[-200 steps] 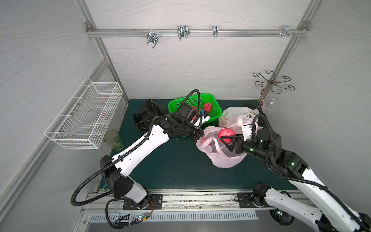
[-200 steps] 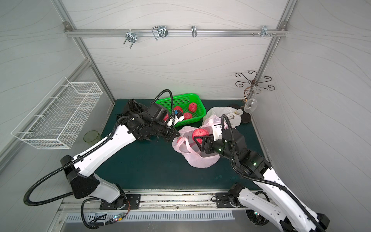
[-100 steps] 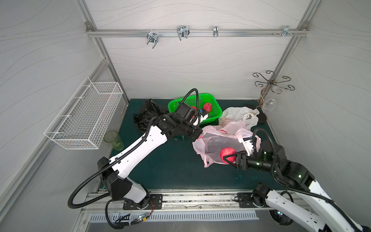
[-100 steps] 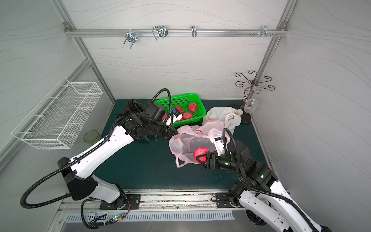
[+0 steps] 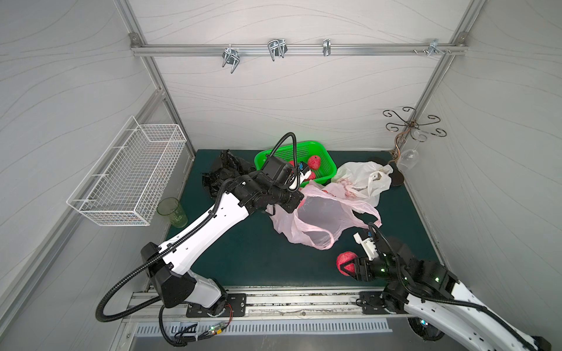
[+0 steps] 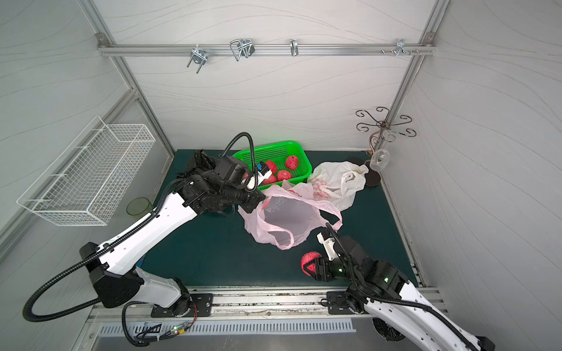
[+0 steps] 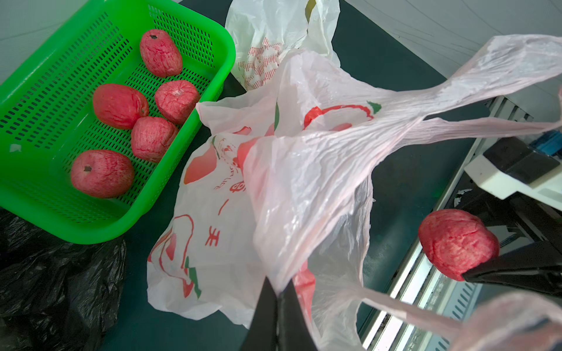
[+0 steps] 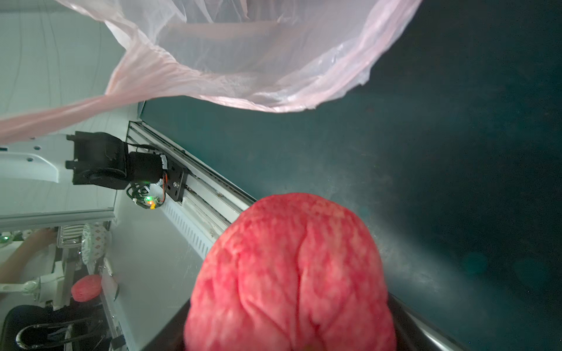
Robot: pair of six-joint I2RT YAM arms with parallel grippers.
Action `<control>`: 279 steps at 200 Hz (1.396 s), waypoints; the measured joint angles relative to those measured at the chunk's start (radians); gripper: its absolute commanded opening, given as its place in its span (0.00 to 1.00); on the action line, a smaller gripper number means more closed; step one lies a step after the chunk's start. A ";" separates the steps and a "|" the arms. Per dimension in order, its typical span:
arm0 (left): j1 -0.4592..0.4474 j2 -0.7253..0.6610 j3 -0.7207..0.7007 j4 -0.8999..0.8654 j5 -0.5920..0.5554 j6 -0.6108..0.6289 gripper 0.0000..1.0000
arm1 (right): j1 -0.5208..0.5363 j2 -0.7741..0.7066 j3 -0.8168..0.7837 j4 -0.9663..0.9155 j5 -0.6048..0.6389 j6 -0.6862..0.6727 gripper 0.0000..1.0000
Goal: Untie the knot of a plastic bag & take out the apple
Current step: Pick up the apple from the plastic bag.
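Our left fingers [image 7: 277,304] are pinched fully together on a fold of the pink bag [image 5: 319,214], whose mouth gapes with its handles loose over the worktop [image 5: 243,255]. Our right fingers [image 5: 346,268] stand partly apart, clamped on the apple [image 5: 345,257], which is outside the bag near the worktop's front edge. 5 more apples [image 7: 118,106] lie in the green basket [image 7: 213,39].
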 measured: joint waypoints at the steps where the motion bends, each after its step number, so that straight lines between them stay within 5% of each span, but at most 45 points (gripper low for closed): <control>1: 0.000 0.000 0.000 0.000 -0.001 0.000 0.00 | 0.003 0.000 0.000 0.000 0.002 0.001 0.04; 40: 0.000 0.000 0.000 -0.003 -0.111 0.006 0.04 | 0.044 0.000 0.001 -0.008 0.074 0.029 0.04; 73: 0.000 0.025 0.006 -0.023 -0.208 0.014 0.06 | 0.082 0.072 0.069 -0.005 0.014 0.003 0.10; 95: 0.002 0.066 0.009 -0.031 -0.212 0.015 0.03 | 0.201 0.202 0.166 0.027 -0.050 -0.023 0.11; 120: 0.002 0.081 0.009 -0.047 -0.203 0.025 0.00 | 0.367 0.293 0.311 0.008 0.018 -0.053 0.10; 137: 0.002 0.078 0.009 -0.052 -0.188 0.029 0.00 | 0.402 0.317 0.435 -0.032 0.107 -0.078 0.00; 198: 0.002 0.076 0.009 -0.056 -0.049 0.045 0.00 | 0.406 0.281 0.804 -0.167 0.550 -0.176 0.00; 253: 0.001 0.052 0.009 -0.053 0.103 0.055 0.00 | 0.406 0.273 0.777 -0.042 0.978 -0.399 0.00; 255: 0.000 0.052 0.009 -0.053 0.111 0.056 0.00 | 0.406 0.273 0.769 -0.026 0.999 -0.414 0.03; 259: -0.001 0.052 0.009 -0.053 0.122 0.056 0.00 | 0.406 0.274 0.754 0.011 1.030 -0.443 0.24; 266: -0.004 0.052 0.009 -0.053 0.139 0.059 0.00 | 0.401 0.278 0.730 0.072 1.080 -0.497 0.30; 272: -0.007 0.052 0.009 -0.053 0.150 0.061 0.00 | 0.387 0.287 0.714 0.129 1.114 -0.543 0.18; 273: -0.008 0.052 0.009 -0.053 0.153 0.062 0.00 | 0.385 0.288 0.712 0.135 1.117 -0.549 0.08; 275: -0.010 0.052 0.009 -0.054 0.155 0.063 0.00 | 0.378 0.292 0.709 0.153 1.123 -0.563 0.02; 279: -0.013 0.052 0.009 -0.054 0.158 0.066 0.00 | 0.360 0.304 0.706 0.185 1.137 -0.586 0.00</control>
